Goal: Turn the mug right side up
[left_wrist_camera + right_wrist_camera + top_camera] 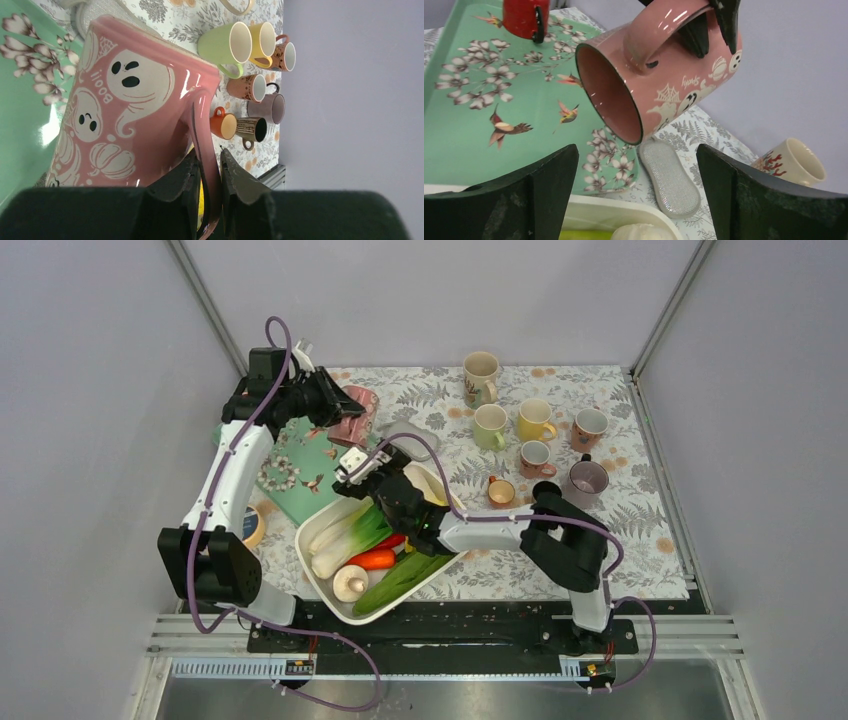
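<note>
L fingers (181, 187) clamped on pink mug (125, 115) handle, tilted | R fingers (544, 195) spread wide

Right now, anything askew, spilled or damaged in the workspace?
Only the pink ghost-print ceramic mug: the left end effector grips its handle and holds it tilted in the air at the edge of the green floral tray, mouth facing sideways and slightly down. Nothing spilled or broken that I can see.

plain grey walls (90, 390), metal corner posts (207, 305), fern-print tablecloth (645, 515), soft even light.
</note>
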Tool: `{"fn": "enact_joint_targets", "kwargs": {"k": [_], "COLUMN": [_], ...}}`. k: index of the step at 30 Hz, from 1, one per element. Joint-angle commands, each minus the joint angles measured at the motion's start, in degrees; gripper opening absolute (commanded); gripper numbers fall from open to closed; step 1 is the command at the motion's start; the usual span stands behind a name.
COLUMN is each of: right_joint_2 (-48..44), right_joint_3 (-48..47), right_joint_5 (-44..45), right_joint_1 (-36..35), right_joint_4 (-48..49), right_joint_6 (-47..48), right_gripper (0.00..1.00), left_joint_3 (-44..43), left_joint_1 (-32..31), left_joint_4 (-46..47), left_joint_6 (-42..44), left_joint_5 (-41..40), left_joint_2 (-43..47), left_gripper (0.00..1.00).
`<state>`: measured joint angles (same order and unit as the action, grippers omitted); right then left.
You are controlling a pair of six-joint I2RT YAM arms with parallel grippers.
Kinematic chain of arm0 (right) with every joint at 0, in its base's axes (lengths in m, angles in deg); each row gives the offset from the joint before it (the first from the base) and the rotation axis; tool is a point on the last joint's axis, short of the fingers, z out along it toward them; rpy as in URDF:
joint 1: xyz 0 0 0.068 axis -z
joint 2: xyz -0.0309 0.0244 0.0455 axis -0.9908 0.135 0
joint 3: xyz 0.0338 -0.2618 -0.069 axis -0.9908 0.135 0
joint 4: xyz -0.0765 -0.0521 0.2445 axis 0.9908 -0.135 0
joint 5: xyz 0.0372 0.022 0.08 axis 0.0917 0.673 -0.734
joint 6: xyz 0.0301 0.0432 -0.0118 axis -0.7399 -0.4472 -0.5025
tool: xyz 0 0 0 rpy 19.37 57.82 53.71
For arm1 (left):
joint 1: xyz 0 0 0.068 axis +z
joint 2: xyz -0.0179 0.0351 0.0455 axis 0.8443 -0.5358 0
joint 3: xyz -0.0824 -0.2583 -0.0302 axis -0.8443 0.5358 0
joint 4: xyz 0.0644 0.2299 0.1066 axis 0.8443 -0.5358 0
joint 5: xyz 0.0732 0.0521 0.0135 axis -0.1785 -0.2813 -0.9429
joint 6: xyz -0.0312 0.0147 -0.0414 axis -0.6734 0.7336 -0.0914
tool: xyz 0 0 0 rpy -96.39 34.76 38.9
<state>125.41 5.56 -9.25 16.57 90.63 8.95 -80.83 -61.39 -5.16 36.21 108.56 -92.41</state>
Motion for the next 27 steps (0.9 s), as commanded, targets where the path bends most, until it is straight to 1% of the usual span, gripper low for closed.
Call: {"fn": "enact_joint_targets", "kwargs": {"k": [1,4,8,12,13,14,17,18,20,22,23,24,27], "right_joint_2": [3.03,4.51,6.67,8.36,8.61,8.65,7.6,7.02,6.34,5.05,4.12,2.95,-0.92], "right_joint_3": [-5.58,-7.57,-8.84,-9.35,-9.74,-10.18,-10.03,-9.4,-8.25,-6.69,-5.95,-5.09,-2.11], "right_joint_5": [6.56,9.79,11.34,12.61,12.7,12.93,12.85,12.69,13.11,13.95,14.57,15.12,15.83], "right_joint_1": [0.6,1.07,2.79,4.1,4.18,4.15,4.23,4.23,4.22,4.23,4.23,4.23,4.23], "right_joint_4": [8.34,9.56,10.57,15.64,16.06,16.17,16.45,16.84,18.35,19.8,20.21,20.37,19.46], "right_joint_6": [6.67,8.57,10.85,14.97,16.07,16.87,17.07,17.15,17.79,18.29,18.27,18.12,17.73], "right_gripper": [0.98,0.98,0.98,0.98,0.96,0.92,0.66,0.55,0.38,0.15,0.06,0.0,0.0], "left_joint_3": [-4.09,-3.64,-3.75,-3.05,-2.7,-2.28,-1.21,-1.07,-0.88,-0.7,-0.68,-0.74,-1.23], "left_joint_1": [-0.83,-0.93,-1.11,-2.14,-2.44,-2.83,-3.66,-3.82,-3.85,-3.84,-3.85,-3.79,-3.47], "left_joint_4": [4.47,4.01,3.87,3.78,3.78,3.94,4.64,4.84,5.08,5.05,4.98,4.88,4.24], "left_joint_6": [-1.67,-1.87,-2.64,-3.42,-3.61,-3.72,-4.01,-4.03,-3.97,-3.48,-3.19,-2.71,0.03], "left_joint_5": [4.69,5.34,6.6,7.63,7.94,8.12,8.1,8.14,7.98,7.71,7.36,6.85,3.85], "left_joint_2": [5.15,5.81,6.13,6.3,6.25,6.21,6.01,5.89,5.71,5.55,5.39,5.29,4.81], "left_gripper": [0.0,0.0,0.0,0.0,0.0,0.0,0.0,0.0,0.0,0.0,0.0,0.0,0.0]}}
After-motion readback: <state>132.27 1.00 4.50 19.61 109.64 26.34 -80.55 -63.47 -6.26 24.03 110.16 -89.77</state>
